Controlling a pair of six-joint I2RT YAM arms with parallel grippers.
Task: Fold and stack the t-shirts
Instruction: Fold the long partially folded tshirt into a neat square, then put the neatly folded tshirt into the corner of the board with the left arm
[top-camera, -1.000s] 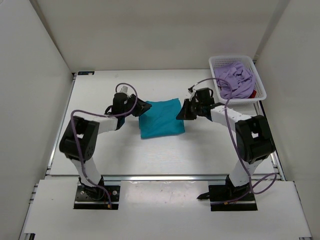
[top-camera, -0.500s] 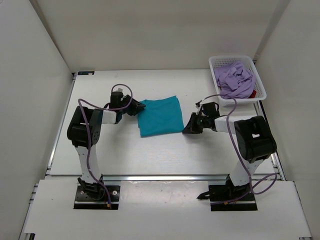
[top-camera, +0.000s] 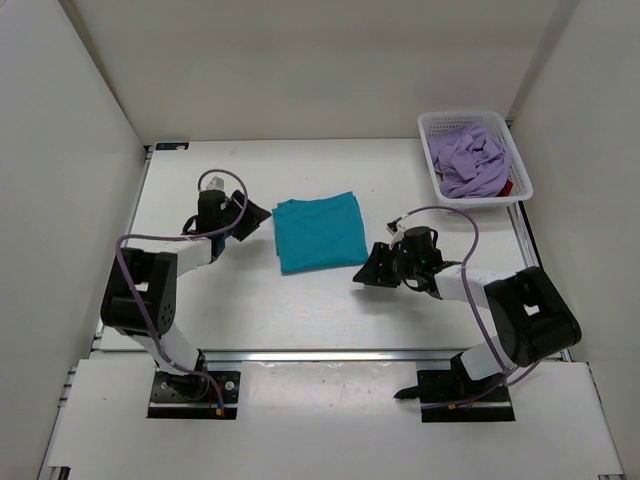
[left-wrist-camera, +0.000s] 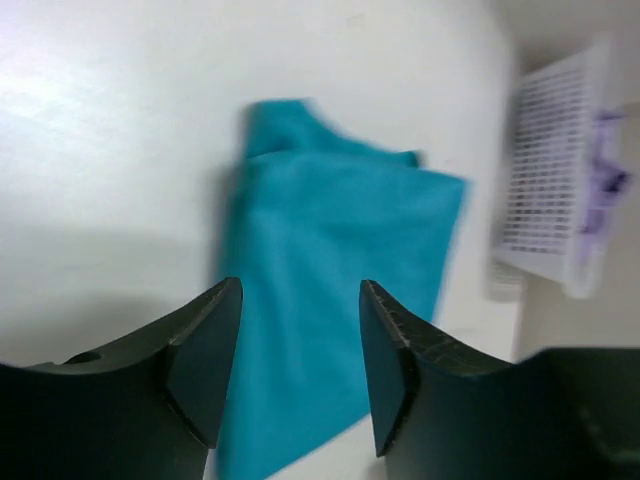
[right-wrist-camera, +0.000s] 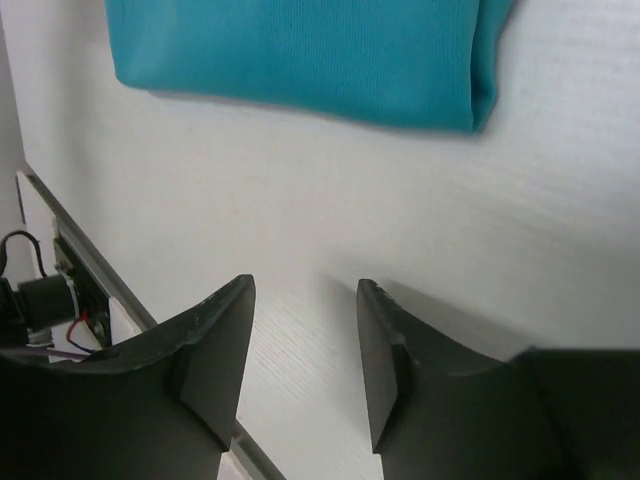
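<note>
A folded teal t-shirt (top-camera: 320, 232) lies flat mid-table; it also fills the left wrist view as the teal t-shirt (left-wrist-camera: 330, 260) and tops the right wrist view as the teal t-shirt (right-wrist-camera: 300, 55). My left gripper (top-camera: 258, 215) sits just left of it, open and empty, jaws apart in the left gripper (left-wrist-camera: 300, 340) view. My right gripper (top-camera: 366, 275) rests low to the shirt's front right, open, with bare table between the jaws of the right gripper (right-wrist-camera: 305, 340). A pale lavender t-shirt (top-camera: 472, 160) is heaped in the basket, a dark red t-shirt (top-camera: 507, 187) peeking beneath it.
The white mesh basket (top-camera: 440, 125) stands at the back right corner; it shows blurred as the basket (left-wrist-camera: 550, 180) in the left wrist view. White walls enclose the table on three sides. A metal rail (top-camera: 330, 353) runs along the near edge.
Both grippers have let go of the teal shirt and opened. The left one backed off to the left; the right one pulled back toward the near right. The shirt lies flat.
</note>
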